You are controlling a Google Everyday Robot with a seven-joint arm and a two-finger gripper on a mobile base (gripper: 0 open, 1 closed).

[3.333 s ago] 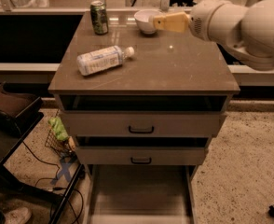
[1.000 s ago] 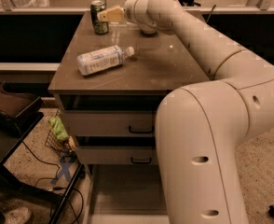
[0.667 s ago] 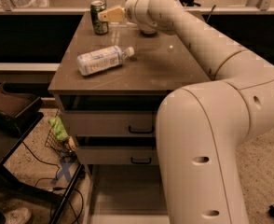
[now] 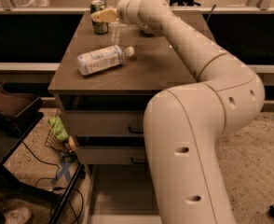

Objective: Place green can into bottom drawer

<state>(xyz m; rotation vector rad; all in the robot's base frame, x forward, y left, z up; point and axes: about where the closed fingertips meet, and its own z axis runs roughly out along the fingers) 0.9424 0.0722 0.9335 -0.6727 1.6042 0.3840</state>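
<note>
The green can (image 4: 97,22) stands upright at the far left corner of the brown cabinet top (image 4: 141,69). My gripper (image 4: 102,16) reaches in from the right and sits right at the can's upper part, overlapping it in view. The bottom drawer (image 4: 116,190) is pulled out at floor level below the two upper drawers. Its grey floor shows on the left, and my arm hides its right part.
A clear plastic bottle (image 4: 102,59) with a white label lies on its side on the cabinet top, nearer the front left. A black stand (image 4: 11,108) and a wire basket with green stuff (image 4: 58,129) sit left of the cabinet. Cables lie on the floor.
My arm swung from the right side of the cabinet top across to the far left. Over the last second the gripper moved a little further left across the can in view.
</note>
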